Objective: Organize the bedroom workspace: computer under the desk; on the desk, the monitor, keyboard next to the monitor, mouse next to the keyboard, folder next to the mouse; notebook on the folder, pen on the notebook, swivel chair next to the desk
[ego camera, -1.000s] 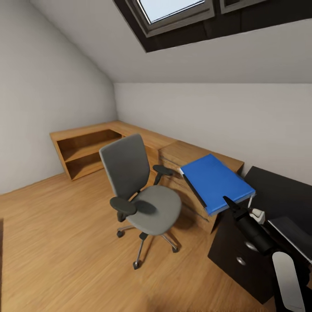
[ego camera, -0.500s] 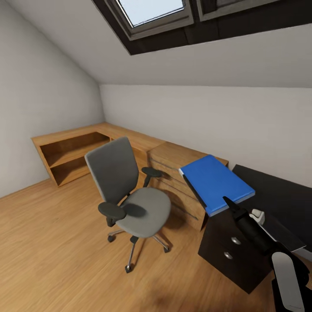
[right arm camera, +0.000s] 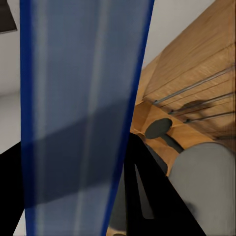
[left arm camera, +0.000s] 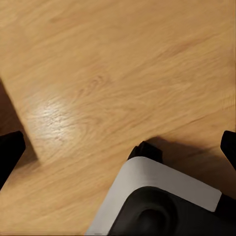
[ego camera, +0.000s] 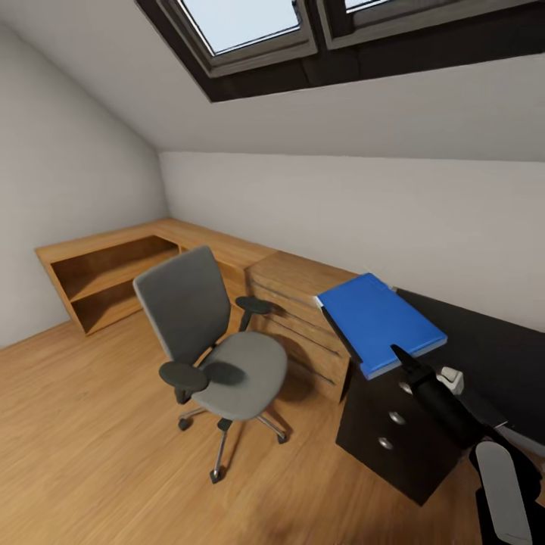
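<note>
The blue folder (ego camera: 380, 321) is held aloft by the right gripper (ego camera: 399, 353), pinched at its near edge, above the black desk's (ego camera: 484, 356) left end and just beside the wooden drawer unit (ego camera: 299, 314). In the right wrist view the folder (right arm camera: 81, 108) is seen edge-on betw. the dark fingers (right arm camera: 152, 196), so the jaws are pressed onto it. The swivel chair (ego camera: 219, 344) stands apart on the wood floor (ego camera: 91, 424), seat bare.

Handling, as judged: the folder is prob. light, flat and fairly stiff, but broad; gripped at one edge it is levered outward and could sag or slip from smooth pads. A hold nearer mid-edge, w/ the cover kept level, would be steadier when it is set down.

The left gripper (left arm camera: 118, 147) is pointed at the floor; only finger tips are seen at the frame edges, apparently spread wide w/ nothing betw. them, though the view is poor.
</note>
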You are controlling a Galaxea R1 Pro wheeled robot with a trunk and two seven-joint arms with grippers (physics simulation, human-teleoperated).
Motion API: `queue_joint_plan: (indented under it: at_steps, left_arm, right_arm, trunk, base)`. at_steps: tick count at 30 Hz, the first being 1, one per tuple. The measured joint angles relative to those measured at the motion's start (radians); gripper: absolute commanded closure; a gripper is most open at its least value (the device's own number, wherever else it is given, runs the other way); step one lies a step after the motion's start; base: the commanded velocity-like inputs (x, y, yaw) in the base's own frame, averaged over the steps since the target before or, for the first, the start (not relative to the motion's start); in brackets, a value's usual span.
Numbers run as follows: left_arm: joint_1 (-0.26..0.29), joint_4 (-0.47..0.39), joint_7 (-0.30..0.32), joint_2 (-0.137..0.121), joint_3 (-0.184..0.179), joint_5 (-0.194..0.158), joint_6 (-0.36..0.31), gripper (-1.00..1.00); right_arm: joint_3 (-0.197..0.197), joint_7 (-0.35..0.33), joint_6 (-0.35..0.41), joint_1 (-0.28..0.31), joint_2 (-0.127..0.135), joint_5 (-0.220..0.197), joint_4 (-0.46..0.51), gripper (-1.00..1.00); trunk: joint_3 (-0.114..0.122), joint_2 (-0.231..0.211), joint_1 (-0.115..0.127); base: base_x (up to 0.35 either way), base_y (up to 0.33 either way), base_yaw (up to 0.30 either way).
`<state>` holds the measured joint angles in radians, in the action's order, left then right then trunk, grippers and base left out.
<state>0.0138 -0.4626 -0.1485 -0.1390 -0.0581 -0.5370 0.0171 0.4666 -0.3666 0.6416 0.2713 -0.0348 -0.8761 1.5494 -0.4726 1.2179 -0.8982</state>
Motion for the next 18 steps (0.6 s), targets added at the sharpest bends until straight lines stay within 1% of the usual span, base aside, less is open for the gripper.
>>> queue_joint_plan:
  at_steps: [2,3,4,6,7,11,14,17,18]
  left_arm:
    - [0.0,0.009,0.0,0.001,0.0,0.001,0.005,-1.0]
    - [0.0,0.011,-0.001,0.001,0.0,0.002,0.02,-1.0]
    - [0.0,0.016,-0.001,0.002,0.0,0.001,0.06,-1.0]
    - [0.0,0.033,0.0,0.003,-0.002,0.0,0.119,-1.0]
    - [0.0,0.044,0.0,0.003,-0.003,0.001,0.167,-1.0]
    - [0.0,0.051,0.0,0.004,-0.004,0.0,0.2,-1.0]
    - [0.0,0.053,0.0,0.014,-0.005,0.0,0.21,-1.0]
    - [0.0,0.054,0.0,0.023,-0.006,0.0,0.212,-1.0]
    - [0.0,0.054,0.0,0.023,-0.006,0.0,0.212,-1.0]
  right_arm:
    - [0.002,0.003,-0.006,0.0,0.0,0.001,-0.012,1.0]
    - [0.003,0.009,-0.017,0.0,0.0,0.002,-0.022,1.0]
    - [0.003,0.021,-0.036,0.0,0.001,0.004,-0.037,1.0]
    - [0.004,0.039,-0.052,0.0,0.002,0.002,-0.049,1.0]
    - [0.008,0.055,-0.061,0.0,0.002,0.005,-0.059,1.0]
    - [0.023,0.066,-0.067,0.0,0.003,0.002,-0.079,1.0]
    - [0.031,0.075,-0.091,0.0,0.017,0.003,-0.105,1.0]
    - [0.035,0.114,-0.141,0.001,0.039,0.005,-0.117,1.0]
    - [0.034,0.117,-0.143,0.001,0.04,0.003,-0.117,1.0]
  trunk:
    - [0.007,-0.014,0.008]
    - [0.01,-0.021,0.011]
    - [0.014,-0.028,0.015]
    - [0.02,-0.042,0.023]
    - [0.02,-0.042,0.023]
    - [0.02,-0.042,0.023]
    - [0.02,-0.042,0.023]
    - [0.02,-0.042,0.023]
    - [0.02,-0.042,0.023]
  base:
    - [0.0,0.0,-0.279]
    - [0.0,0.0,-0.283]
    - [0.0,0.0,-0.285]
    - [0.0,0.0,-0.286]
    - [0.0,0.0,-0.286]
    - [0.0,0.0,-0.287]
    - [0.0,0.0,-0.29]
    - [0.0,0.0,-0.295]
    - [0.0,0.0,-0.297]
